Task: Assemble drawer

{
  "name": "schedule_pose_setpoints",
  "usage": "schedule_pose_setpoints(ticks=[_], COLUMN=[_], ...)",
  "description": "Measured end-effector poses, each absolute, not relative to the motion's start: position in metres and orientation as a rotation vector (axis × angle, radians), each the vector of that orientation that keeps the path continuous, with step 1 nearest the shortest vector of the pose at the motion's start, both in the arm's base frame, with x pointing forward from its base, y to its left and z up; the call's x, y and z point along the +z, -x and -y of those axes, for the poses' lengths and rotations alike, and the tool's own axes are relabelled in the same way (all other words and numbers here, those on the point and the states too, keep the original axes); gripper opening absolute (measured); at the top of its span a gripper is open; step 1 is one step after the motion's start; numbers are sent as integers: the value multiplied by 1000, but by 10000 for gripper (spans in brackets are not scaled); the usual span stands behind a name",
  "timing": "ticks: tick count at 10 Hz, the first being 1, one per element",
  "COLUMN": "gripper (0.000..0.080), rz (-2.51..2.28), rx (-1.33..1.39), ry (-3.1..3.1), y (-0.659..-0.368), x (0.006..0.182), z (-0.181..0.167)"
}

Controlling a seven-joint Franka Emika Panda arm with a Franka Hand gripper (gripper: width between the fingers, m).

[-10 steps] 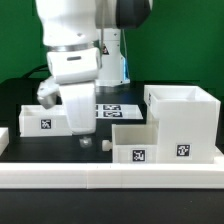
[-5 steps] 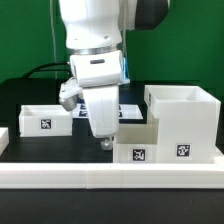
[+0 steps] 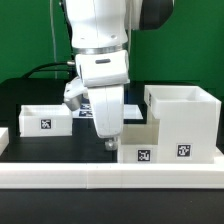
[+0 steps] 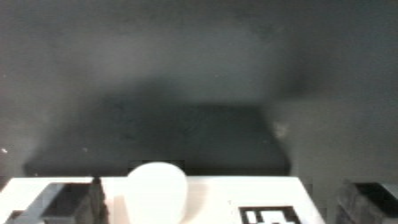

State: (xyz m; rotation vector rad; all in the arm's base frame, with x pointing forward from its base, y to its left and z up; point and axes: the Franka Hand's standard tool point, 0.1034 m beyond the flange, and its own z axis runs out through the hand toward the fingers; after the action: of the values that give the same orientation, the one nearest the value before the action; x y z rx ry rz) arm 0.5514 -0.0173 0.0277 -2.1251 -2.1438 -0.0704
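Observation:
The large white cube casing (image 3: 181, 118) stands at the exterior view's right, tag on its front. One small tray (image 3: 137, 144) sits just left of it, and my gripper (image 3: 108, 141) hangs at that tray's left end. In the wrist view the tray's white face (image 4: 222, 195) with its round knob (image 4: 155, 188) and a tag (image 4: 270, 215) lies between my dark fingers (image 4: 59, 204), which stand far apart. My gripper (image 4: 210, 208) is open and holds nothing. The second small tray (image 3: 45, 120) rests at the exterior view's left.
A long low white border wall (image 3: 110, 180) runs along the front of the black table. The marker board (image 3: 125, 106) lies behind my arm, mostly hidden by it. Dark table surface (image 4: 196, 90) fills the wrist view beyond the tray.
My arm has moved toward the exterior view's right, from beside the left tray to the left end of the middle tray. The middle tray has moved a little right, into the casing.

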Motion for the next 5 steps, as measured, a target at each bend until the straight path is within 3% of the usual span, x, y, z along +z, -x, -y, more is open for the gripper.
schedule_pose_setpoints(ticks=[5], gripper=[648], rz=[2202], rx=[-71], ry=[2073], y=[-571], x=[27], z=[-10])
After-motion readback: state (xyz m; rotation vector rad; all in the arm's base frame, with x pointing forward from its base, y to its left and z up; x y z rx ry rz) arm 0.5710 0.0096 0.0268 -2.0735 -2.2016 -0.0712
